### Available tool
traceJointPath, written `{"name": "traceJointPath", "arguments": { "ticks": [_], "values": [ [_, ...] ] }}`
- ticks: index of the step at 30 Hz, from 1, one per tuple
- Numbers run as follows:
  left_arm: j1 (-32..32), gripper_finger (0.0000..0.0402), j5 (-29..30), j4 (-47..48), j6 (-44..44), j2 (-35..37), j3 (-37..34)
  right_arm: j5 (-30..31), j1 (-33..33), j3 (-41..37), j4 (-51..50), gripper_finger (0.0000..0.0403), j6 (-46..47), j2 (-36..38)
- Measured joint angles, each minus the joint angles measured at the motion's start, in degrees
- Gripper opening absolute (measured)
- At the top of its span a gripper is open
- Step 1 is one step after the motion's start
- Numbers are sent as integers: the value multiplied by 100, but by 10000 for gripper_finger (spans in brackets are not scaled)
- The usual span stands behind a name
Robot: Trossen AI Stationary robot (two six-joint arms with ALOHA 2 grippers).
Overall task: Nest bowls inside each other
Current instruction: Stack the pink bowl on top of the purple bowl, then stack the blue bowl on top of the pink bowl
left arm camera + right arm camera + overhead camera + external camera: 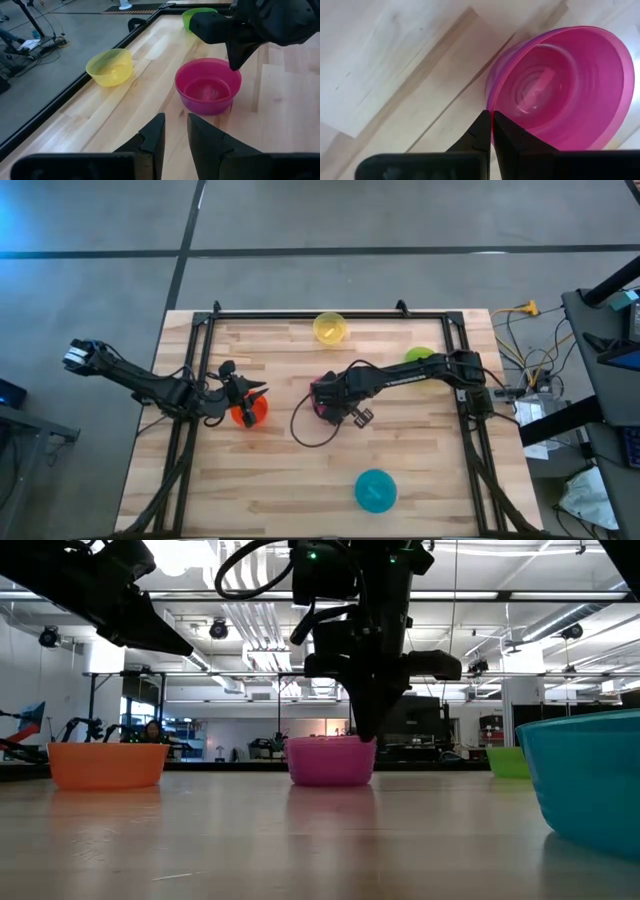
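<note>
The pink bowl (207, 87) stands on its base mid-table. My right gripper (491, 125) comes down onto it and is shut on its rim. My left gripper (175, 135) hovers open with a narrow gap above the orange bowl (247, 412), which sits on the table (107, 765) untouched. The yellow bowl (330, 328) is near the far edge. My right arm partly covers the green bowl (420, 357). The teal bowl (375, 490) sits near the near edge. No purple bowl is in view. My right gripper pinches the pink bowl's rim (489, 102) on the side toward the table's right (362, 740), one finger inside the bowl and one outside. The fingers (235, 60) come from above, pointing down. The bowl sits upright with its base on the table.
A black metal frame (330, 313) runs along the far edge and both sides of the wooden table (300, 480). A black cable (300, 425) loops on the wood beside the pink bowl. Bare wood lies between the pink and teal bowls.
</note>
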State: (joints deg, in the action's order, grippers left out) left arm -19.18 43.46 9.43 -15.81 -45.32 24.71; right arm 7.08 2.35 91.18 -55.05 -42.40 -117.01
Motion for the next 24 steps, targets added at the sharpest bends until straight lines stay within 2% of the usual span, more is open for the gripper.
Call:
{"name": "traceJointPath", "arguments": {
  "ticks": [18, 24],
  "values": [
    [0, 67, -30, 0, -11, 0, -11, 4, -2, 2, -26, 72, 353, 19],
    [0, 67, -30, -2, -9, 0, -9, 283, 0, 266, -451, 81, 458, 111]
  ]
}}
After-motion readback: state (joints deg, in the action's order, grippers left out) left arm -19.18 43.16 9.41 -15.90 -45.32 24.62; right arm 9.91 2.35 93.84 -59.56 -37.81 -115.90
